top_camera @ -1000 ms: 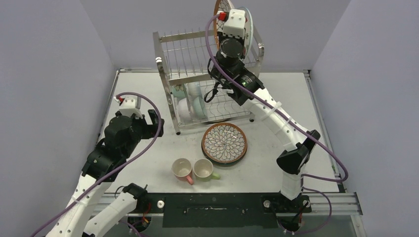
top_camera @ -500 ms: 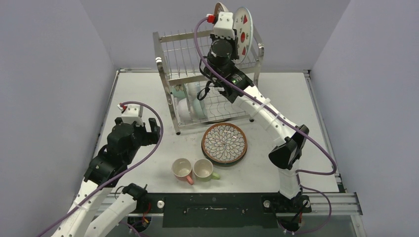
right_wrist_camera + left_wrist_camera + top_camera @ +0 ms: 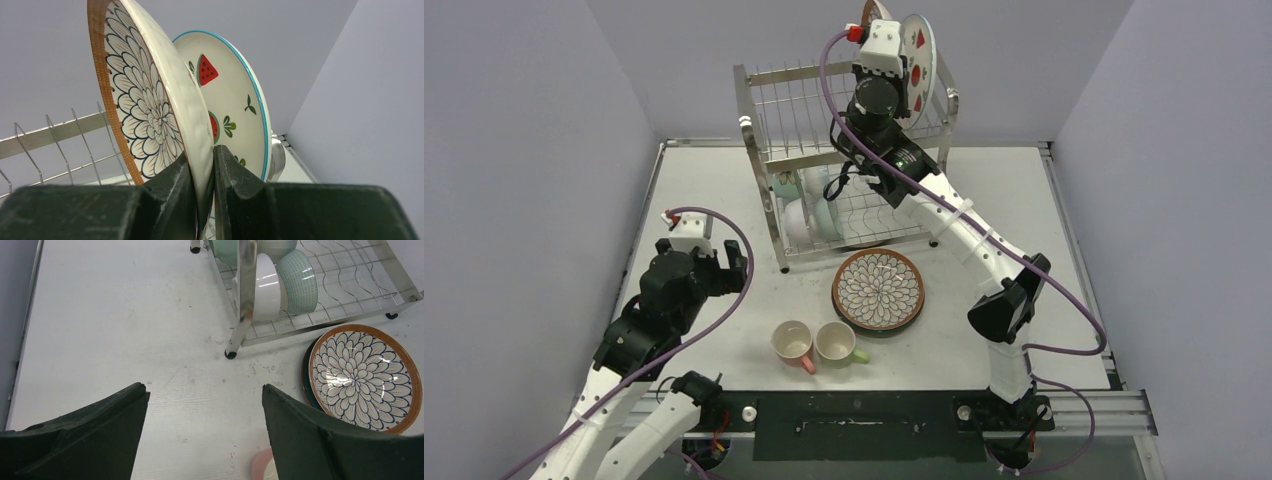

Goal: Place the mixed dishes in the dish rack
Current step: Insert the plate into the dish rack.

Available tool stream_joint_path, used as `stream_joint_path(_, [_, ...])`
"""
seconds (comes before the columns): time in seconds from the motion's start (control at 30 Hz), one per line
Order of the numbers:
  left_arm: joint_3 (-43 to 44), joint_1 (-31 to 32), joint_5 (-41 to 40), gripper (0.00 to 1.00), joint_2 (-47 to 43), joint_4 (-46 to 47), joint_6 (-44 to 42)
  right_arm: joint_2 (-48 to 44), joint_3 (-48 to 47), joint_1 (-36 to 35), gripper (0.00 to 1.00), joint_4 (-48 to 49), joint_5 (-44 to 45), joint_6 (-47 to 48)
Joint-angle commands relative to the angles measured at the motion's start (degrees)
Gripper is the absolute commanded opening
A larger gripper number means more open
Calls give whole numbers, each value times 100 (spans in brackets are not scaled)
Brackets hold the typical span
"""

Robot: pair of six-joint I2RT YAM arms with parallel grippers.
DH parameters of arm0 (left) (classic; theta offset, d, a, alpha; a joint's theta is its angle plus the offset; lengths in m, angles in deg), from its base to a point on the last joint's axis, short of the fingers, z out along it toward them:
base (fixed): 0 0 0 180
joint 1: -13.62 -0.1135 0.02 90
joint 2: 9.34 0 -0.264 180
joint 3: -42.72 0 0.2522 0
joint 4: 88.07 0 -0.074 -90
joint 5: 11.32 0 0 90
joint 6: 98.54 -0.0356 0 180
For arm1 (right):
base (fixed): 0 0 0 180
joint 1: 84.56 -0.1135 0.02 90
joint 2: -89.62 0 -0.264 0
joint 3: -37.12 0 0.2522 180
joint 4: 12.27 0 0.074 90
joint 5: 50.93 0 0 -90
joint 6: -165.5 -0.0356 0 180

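Observation:
My right gripper (image 3: 202,167) is shut on the rim of a brown-rimmed petal plate (image 3: 145,100), held upright above the steel dish rack (image 3: 764,150). A white plate with red fruit (image 3: 235,110) stands just behind it in the rack's top tier (image 3: 919,55). A second petal plate (image 3: 879,288) lies flat on the table before the rack. A pink mug (image 3: 792,343) and a green mug (image 3: 837,343) sit near the front. Mint-green and white bowls (image 3: 280,282) stand in the rack's lower tier. My left gripper (image 3: 205,395) is open over bare table, left of the mugs.
The rack's front leg (image 3: 231,354) stands on the table near the left gripper's view. The grey walls close in the table on the left, back and right. The purple cable (image 3: 734,250) loops beside the left arm.
My right gripper has shifted the petal plate slightly left beside the fruit plate on the rack's top. The left arm has drawn back and down a little from the rack.

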Motion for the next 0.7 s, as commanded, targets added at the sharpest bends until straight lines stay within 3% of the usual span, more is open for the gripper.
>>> stream_joint_path(0.0, [23,-28,-81,82,-64,111,-64,-80,-387,27,0,694,-76,-50])
stream_joint_path(0.67, [-5,-28,-92,82,-82,128,-115,98,-195,84,0,472,10,33])
